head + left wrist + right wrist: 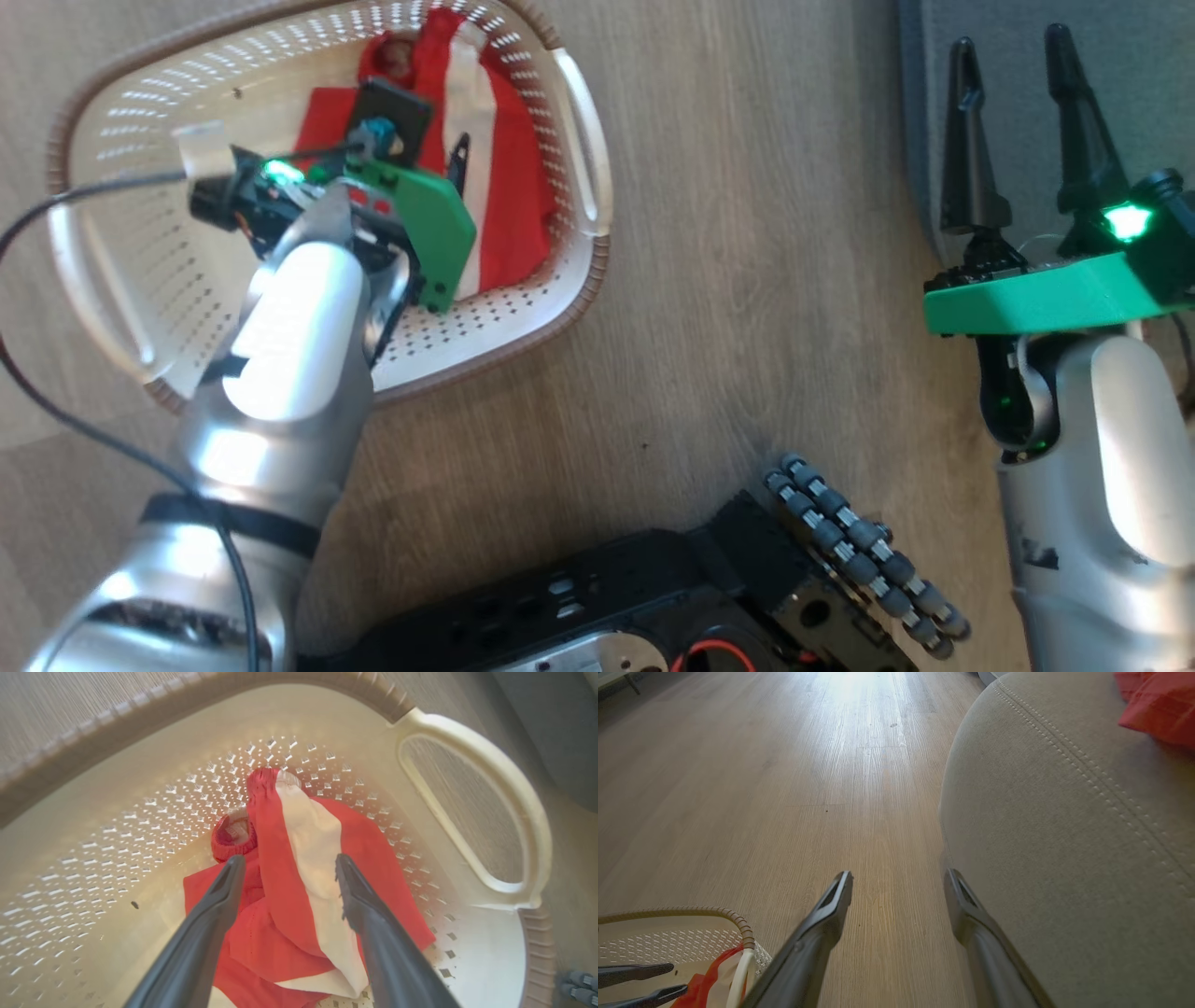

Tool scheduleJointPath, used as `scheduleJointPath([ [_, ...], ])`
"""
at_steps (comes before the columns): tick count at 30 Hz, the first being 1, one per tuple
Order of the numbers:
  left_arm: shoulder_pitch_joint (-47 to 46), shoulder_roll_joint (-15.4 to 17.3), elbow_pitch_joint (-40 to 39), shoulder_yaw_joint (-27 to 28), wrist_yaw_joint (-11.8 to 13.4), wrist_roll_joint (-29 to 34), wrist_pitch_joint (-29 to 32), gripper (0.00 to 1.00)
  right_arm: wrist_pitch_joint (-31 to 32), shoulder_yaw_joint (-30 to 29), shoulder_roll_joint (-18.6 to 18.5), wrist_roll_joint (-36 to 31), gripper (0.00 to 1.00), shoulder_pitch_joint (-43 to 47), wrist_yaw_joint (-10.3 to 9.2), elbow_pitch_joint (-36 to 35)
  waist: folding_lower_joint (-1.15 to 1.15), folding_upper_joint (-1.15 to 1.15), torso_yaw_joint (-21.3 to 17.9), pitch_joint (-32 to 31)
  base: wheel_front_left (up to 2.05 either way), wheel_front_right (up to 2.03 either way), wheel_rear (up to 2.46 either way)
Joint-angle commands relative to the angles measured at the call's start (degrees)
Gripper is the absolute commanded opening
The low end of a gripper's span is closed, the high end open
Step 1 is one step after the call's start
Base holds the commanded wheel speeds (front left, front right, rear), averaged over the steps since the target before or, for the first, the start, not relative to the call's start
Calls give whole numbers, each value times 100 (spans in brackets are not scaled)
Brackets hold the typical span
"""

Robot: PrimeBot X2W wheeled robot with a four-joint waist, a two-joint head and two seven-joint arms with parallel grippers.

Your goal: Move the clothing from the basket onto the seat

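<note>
Clothing (303, 858) lies bunched on the basket (117, 826) bottom, toward its handle-side wall. Left claw (288, 861) hangs wide just above, straddling the red-and-white fold; it should descend onto that ridge before closing, avoiding the perforated floor. Right claw (896, 877) wide, empty, beside the seat (1064, 858).

Clothing (513, 205) in basket (485, 322), seat (1153, 75) right of basket

Perforated plastic basket (472, 737) (woven-look rim), soft cloth clothing (299, 872), matt wood-grain floor (761, 788).

Wood-grain floor (784, 788); perhaps a furniture leg (631, 682) beyond.
</note>
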Motion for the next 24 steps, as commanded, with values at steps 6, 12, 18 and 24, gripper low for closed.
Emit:
scheduleJointPath([
  [6,-686,56,755,-77,282,-115,87,100,-37,277,-18,244,100,43,-2,-145,0,0,-477,377,0,0,0],
  [12,-1090,92,1510,-54,425,-155,-22,100,-37,333,-18,395,100,98,-2,-133,0,0,-736,588,0,0,0],
  [18,-1346,92,2235,31,543,-287,-351,100,-37,138,-18,383,100,376,-2,-167,0,0,-703,586,0,0,0],
  [24,-1542,90,2765,23,596,-348,-619,100,-37,-4,-18,343,100,546,-2,-249,0,0,-663,592,0,0,0],
])
